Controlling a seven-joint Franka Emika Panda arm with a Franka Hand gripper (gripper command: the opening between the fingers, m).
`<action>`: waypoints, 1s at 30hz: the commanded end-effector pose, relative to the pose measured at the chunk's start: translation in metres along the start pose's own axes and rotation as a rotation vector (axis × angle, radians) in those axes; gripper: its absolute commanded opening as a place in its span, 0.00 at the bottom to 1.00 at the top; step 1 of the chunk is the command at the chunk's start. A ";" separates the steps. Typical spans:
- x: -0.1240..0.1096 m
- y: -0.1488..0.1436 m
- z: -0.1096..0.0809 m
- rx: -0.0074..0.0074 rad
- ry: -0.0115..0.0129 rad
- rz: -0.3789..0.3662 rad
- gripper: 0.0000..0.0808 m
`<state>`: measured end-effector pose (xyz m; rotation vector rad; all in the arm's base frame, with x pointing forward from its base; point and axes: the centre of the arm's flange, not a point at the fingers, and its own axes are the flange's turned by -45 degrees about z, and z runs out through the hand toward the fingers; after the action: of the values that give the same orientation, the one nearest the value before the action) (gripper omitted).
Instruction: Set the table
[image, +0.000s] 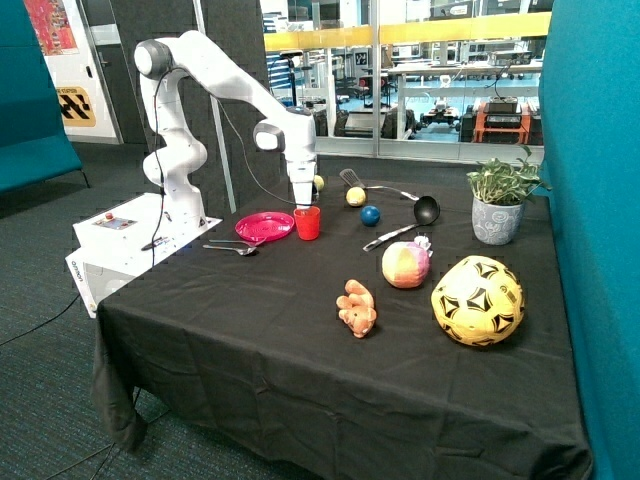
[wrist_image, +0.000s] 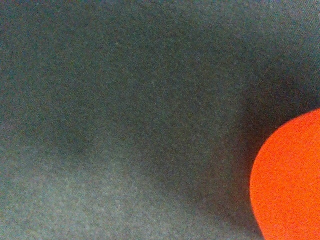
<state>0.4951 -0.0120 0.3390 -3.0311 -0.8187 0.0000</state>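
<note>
The table (image: 250, 340) is covered in a plain black cloth. A red cup (image: 307, 224) stands upright on it beside a pink plate (image: 264, 227). A spoon and a fork (image: 232, 248) lie in front of the plate, near the table's edge. My gripper (image: 303, 203) points straight down and sits at the cup's rim. From the outside view I cannot make out whether it holds the cup. The wrist view shows only the black cloth (wrist_image: 125, 100) and a curved part of the red cup (wrist_image: 290, 180) very close.
Behind the cup lie a yellow ball (image: 355, 196), a blue ball (image: 370, 215), a black ladle (image: 425, 209) and a silver utensil (image: 390, 237). Nearer the front are an orange plush toy (image: 357, 308), a pink-yellow ball (image: 405, 265) and a yellow football (image: 477, 300). A potted plant (image: 499, 205) stands at the far corner.
</note>
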 end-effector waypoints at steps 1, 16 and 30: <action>-0.004 0.000 -0.007 -0.0018 -0.0005 -0.002 0.61; -0.011 0.008 -0.022 -0.0018 -0.0005 0.002 0.59; -0.019 0.019 -0.049 -0.0018 -0.0005 0.008 0.54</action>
<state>0.4891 -0.0300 0.3720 -3.0352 -0.8143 -0.0038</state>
